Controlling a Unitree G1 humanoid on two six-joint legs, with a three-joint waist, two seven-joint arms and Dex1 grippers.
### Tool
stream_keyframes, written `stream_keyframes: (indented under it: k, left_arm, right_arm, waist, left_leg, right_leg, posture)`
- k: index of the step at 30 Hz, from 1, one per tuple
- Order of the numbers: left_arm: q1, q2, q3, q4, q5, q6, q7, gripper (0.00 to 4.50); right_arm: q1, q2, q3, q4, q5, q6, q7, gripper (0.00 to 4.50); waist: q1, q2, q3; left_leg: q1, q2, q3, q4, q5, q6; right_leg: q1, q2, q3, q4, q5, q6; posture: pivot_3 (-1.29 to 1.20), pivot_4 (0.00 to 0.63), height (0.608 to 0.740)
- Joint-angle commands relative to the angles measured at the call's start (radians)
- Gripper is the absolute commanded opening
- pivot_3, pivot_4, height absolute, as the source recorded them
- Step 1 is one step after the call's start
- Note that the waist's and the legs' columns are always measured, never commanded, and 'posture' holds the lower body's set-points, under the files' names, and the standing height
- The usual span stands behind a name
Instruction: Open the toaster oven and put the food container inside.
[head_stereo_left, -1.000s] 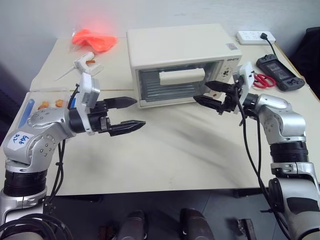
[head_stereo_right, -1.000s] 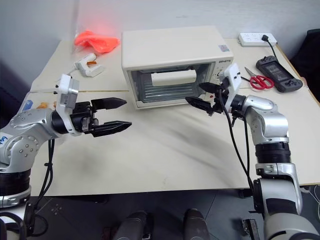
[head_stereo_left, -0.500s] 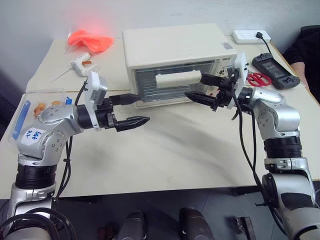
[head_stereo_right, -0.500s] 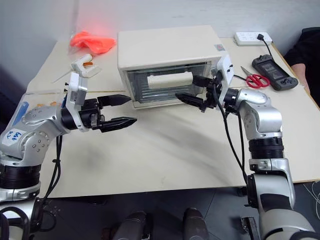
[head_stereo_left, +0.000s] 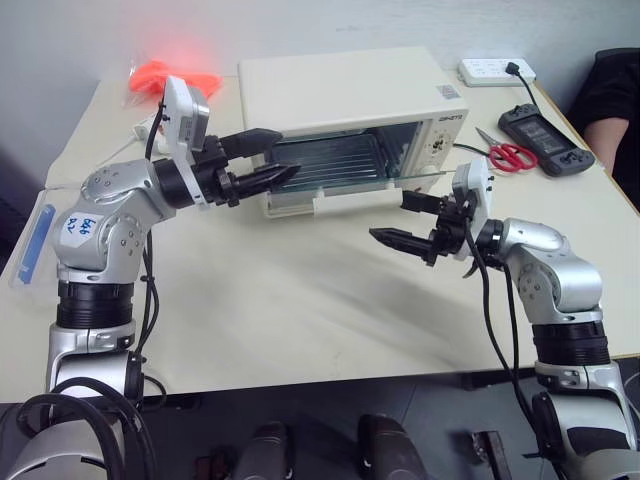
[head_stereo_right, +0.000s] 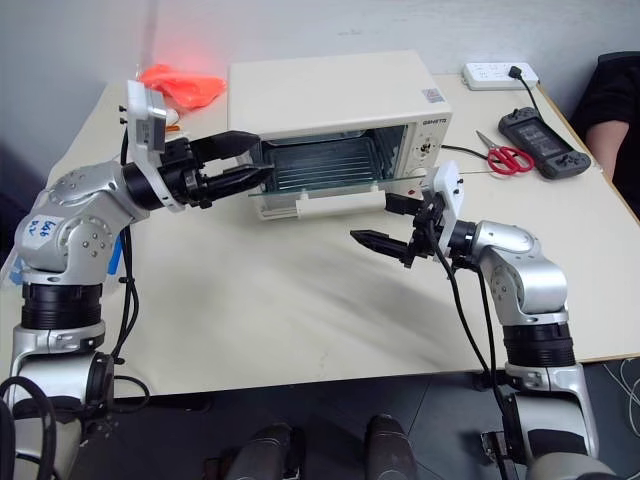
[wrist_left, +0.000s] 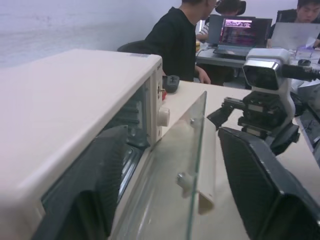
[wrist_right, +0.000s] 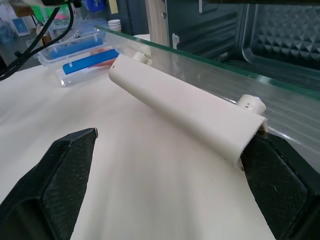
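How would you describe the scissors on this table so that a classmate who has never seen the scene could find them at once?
Start at the big cream toaster oven at the back of the table. Look past its knob side toward the table's right edge: the scissors lie flat there, between the oven and a black handheld controller. Their bright red handles set them apart from the black controller and the white power strip behind.

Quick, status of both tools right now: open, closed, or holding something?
Left tool: open, holding nothing, at the cream-white boxy toaster oven.
Right tool: open, holding nothing.
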Motion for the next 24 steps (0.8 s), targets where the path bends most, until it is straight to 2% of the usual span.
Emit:
stream_keyframes:
  k: [1, 5, 7, 10, 15, 24]
  left_arm:
    - [-0.036, -0.002, -0.065, 0.091, 0.135, -0.151, -0.02, 1.85]
    - [-0.044, -0.013, -0.134, 0.187, 0.252, -0.29, -0.046, 0.54]
    - [-0.046, -0.019, -0.154, 0.224, 0.287, -0.338, -0.068, 0.04]
    - [-0.047, -0.03, -0.182, 0.263, 0.332, -0.377, -0.084, 0.04]
    - [-0.048, -0.068, -0.158, 0.275, 0.322, -0.372, -0.084, 0.04]
    - [-0.002, -0.075, -0.17, 0.192, 0.316, -0.312, -0.121, 0.04]
  right_arm:
    - [0.001, 0.017, 0.005, -0.039, 0.008, -0.017, -0.014, 4.5]
    - [0.003, 0.019, 0.001, -0.044, 0.014, -0.015, -0.023, 4.5]
    - [0.005, 0.018, -0.002, -0.045, 0.018, -0.014, -0.025, 4.5]
    - [0.008, 0.013, -0.009, -0.047, 0.022, -0.012, -0.029, 4.5]
    - [0.042, -0.03, -0.036, -0.076, 0.021, 0.011, -0.045, 4.5]
    - [0.243, -0.275, -0.185, -0.242, 0.109, 0.129, 0.017, 4.5]
  waist:
    - [0.0, 0.0, 0.0]
    - [0.002, 0.0, 0.0]
    - [0.003, 0.0, 0.0]
    - [0.003, 0.0, 0.0]
    - [0.005, 0.0, 0.0]
    - [0.034, -0.001, 0.001]
  left_leg:
    - [0.0, 0.0, 0.0, 0.0, 0.0, 0.0]
    - [0.0, 0.0, 0.002, 0.001, 0.0, 0.0]
    - [-0.001, 0.0, 0.002, 0.001, 0.0, 0.0]
    - [-0.001, 0.0, 0.003, 0.001, 0.0, 0.0]
    - [-0.001, 0.0, 0.002, 0.001, 0.0, 0.0]
    - [-0.003, -0.001, 0.004, 0.002, 0.0, 0.0]
  right_leg:
    - [0.0, 0.0, 0.0, 0.0, 0.0, 0.0]
    - [0.0, 0.0, 0.0, 0.001, 0.0, 0.0]
    - [0.0, 0.0, -0.001, 0.0, 0.0, 0.0]
    - [0.0, 0.0, -0.001, 0.0, 0.0, 0.0]
    - [0.0, 0.0, -0.001, 0.0, 0.0, 0.0]
    - [0.001, 0.0, -0.002, 0.0, 0.0, 0.0]
  posture:
    - [0.0, 0.15, 0.74]
    - [0.0, 0.15, 0.74]
    - [0.0, 0.15, 0.74]
    - [0.0, 0.15, 0.74]
    - [0.0, 0.15, 0.74]
    - [0.0, 0.15, 0.74]
